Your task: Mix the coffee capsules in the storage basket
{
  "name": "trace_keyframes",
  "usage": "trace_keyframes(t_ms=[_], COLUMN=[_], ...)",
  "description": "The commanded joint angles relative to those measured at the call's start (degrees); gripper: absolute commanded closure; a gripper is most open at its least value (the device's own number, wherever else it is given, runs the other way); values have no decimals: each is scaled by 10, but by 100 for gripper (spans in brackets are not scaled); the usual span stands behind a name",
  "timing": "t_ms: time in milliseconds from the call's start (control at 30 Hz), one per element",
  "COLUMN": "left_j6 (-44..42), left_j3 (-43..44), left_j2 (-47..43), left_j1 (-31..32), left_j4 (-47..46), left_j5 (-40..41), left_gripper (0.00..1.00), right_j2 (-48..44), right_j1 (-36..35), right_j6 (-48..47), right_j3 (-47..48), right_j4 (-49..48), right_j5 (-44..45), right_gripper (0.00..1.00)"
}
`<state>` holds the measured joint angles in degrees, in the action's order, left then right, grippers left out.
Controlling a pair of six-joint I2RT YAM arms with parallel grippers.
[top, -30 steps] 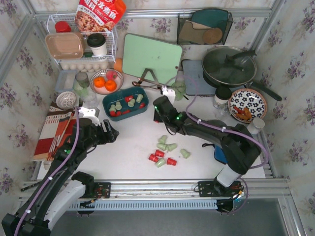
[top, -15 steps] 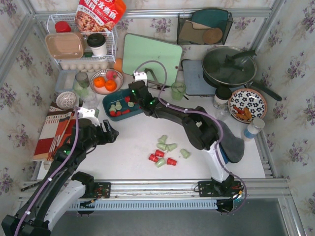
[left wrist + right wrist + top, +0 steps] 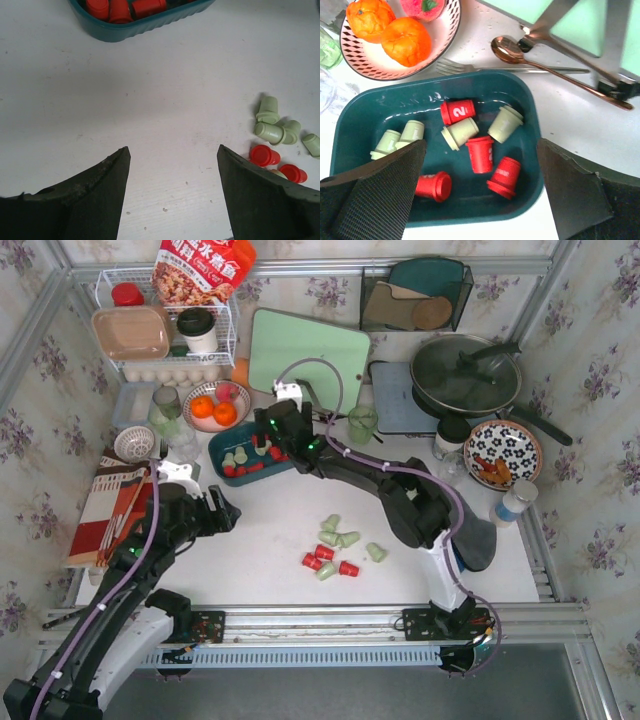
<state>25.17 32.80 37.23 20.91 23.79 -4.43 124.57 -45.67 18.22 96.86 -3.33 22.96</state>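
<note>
The storage basket (image 3: 470, 197) is a shallow tray of dark teal plastic with rounded corners and a glossy floor. It sits toward the back left of the white table (image 3: 175, 90), just beside a patterned bowl (image 3: 365, 65) of dimpled oranges (image 3: 405, 41). Inside it lie the coffee capsules (image 3: 457, 111), small tapered cups with flanged rims, all tipped on their sides. The right wrist view shows at least four bright red ones, one printed with a white "2", and four pale mint green ones, the two colours lying among each other.

The right claw (image 3: 481, 145) hangs over the basket, released and gripping nothing. Its black fingers (image 3: 375, 195) have a coarse woven texture and are spread wide to either side of the capsules. I cannot tell whether the tips touch the basket floor.

The loose capsules (image 3: 338, 545) — red and mint, also on their sides — lie in a cluster on the bare table, nearer the arm bases and well apart from the basket. The left claw (image 3: 172, 149) is released too — its matte, wedge-shaped fingers are parted over bare table, with the cluster off to its right. The basket's ribbed outer wall shows at the top of its wrist view.

Behind the basket, a polished copper-toned spoon (image 3: 506, 49) and a steel fork (image 3: 457, 66) lie on the table.
</note>
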Motion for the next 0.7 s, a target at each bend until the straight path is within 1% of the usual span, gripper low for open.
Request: trace_keyframes(t_ms=[0,67,167,233,300,333,367,500,667], left_j6=[3,3,7,11,17,22,25,34,-4], left_j3=[0,0,1,0,-5,-11,-14,-19,-24], left_j2=[8,12,13,9,1,-3,-7,-21,-11], left_j1=[-1,-1,-2,-2,-3,-3,-3,-3,-3], left_j4=[-9,-8,1,7,9,8,8,14,-26], left_j5=[6,14,43,61,71,76,79,92,1], left_gripper=[27,27,25,22,7,0,1,1,1], right_j2=[-52,-77,-123,-147,-175,-190,-207,-292,-395], right_j1=[0,-1,-4,-4,-5,-4,-4,-4,-5], right_j6=[-28,-49,-87,-106,-114,-114,-114,-102,-82], right_j3=[-39,-61,-95,-119,-141,-157,-175,-283,-418], right_j4=[4,12,18,20,21,21,16,-23,-80], right_j5=[30,45,106,150,184,197,203,181,113], right_gripper=[0,0,0,0,0,0,0,0,0])
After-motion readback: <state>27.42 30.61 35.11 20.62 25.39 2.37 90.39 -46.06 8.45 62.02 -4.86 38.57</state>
